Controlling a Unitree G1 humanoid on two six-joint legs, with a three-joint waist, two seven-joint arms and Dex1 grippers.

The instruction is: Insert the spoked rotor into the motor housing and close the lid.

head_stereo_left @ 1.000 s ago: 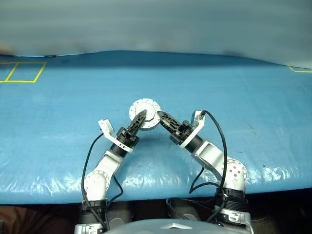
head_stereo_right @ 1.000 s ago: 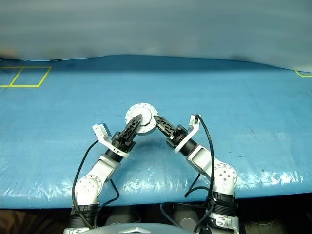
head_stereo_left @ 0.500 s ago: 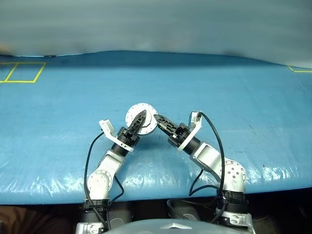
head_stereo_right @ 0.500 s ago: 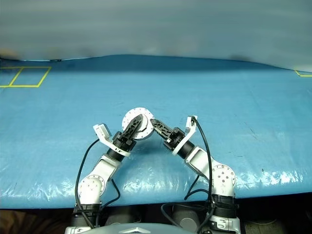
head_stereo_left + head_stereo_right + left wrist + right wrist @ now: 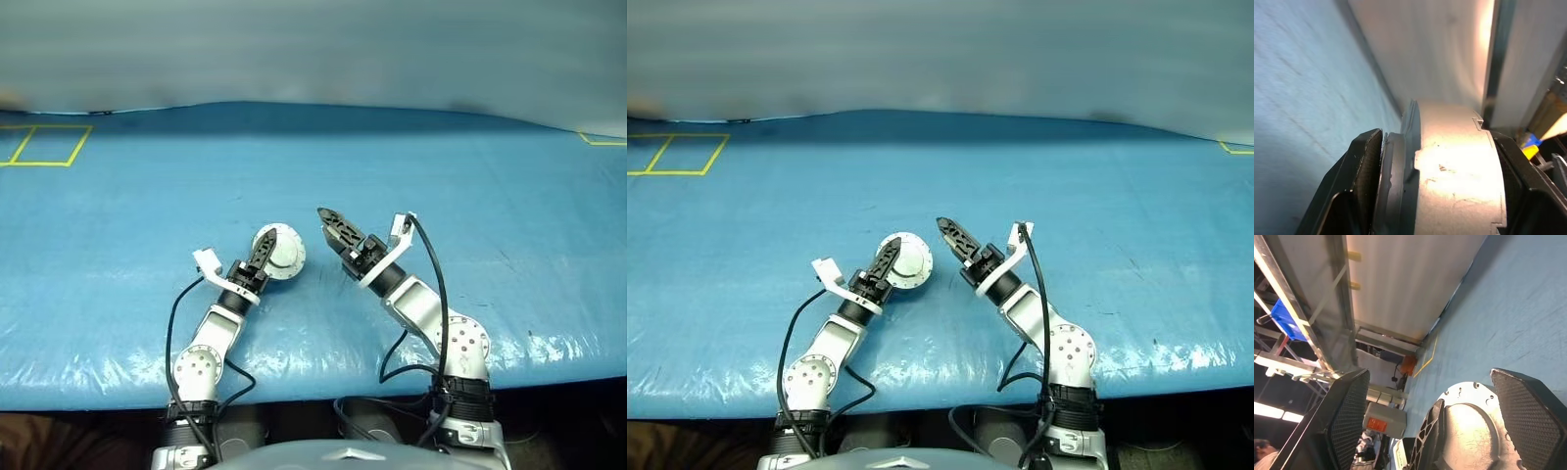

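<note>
The left end effector [image 5: 263, 251] grips the closed motor housing [image 5: 279, 252] over the blue desk [image 5: 118, 225], while the right end effector [image 5: 333, 227], fingers spread wide, hovers just beside it.

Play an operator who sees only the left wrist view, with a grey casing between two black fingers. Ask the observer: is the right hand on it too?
Observer: No. The right hand is open and apart from the housing.
Operator: Where over the table is the housing?
Observer: Near the table's middle, between the two arms.
Operator: Which face shows from above?
Observer: A grey round face ringed with small holes, with a finger of the left hand across it.
</note>
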